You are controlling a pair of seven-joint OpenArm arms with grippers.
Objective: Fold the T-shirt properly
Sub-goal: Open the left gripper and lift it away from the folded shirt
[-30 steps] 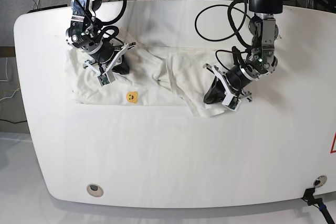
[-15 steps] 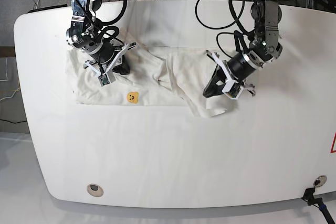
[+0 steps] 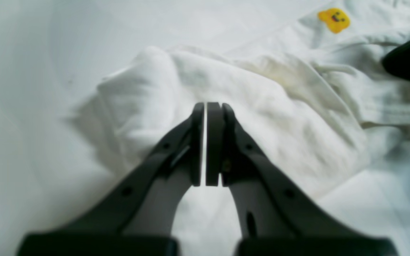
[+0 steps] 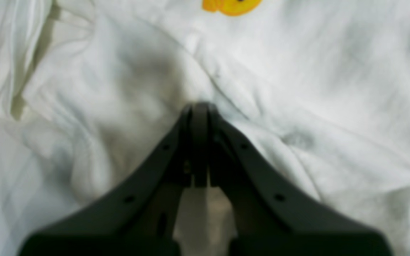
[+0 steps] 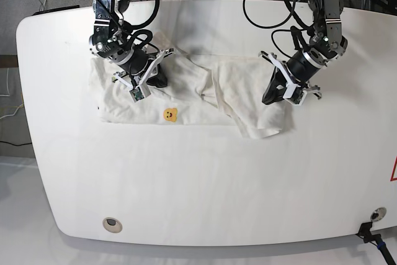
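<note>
White tabletop point(image 5: 198, 184) nearest, smooth, with a round metal-rimmed fitting point(image 5: 112, 224) set in its front left corner as the base view sees it. Beyond it, the T-shirt point(image 5: 248, 82) lies across the middle, printed side up: a rumpled band, the yellow bear mark point(image 5: 170, 115) near its front edge. Uneven flap toward my left; deep creases between the arms.

Right gripper point(image 5: 161, 82): fingertips pressed together low in the folds, by my reading clenched on a pinch of cloth. Left gripper point(image 5: 269, 97): over the other portion, tips close with a thin pale slit between. Cannot tell whether it holds any fabric.

Risks, as I judge them. If the right pinch has caught several layers, a pull drags the whole bundle and skews the fold. If the left has only grazed the surface, lifting brings up nothing and the flap stays crooked. Arms moving out of step would twist the ridge between them. Letting go before smoothing would leave creases in.

Farthest back: black cables point(image 5: 263, 26) looping behind the arms, clear of the cloth.
</note>
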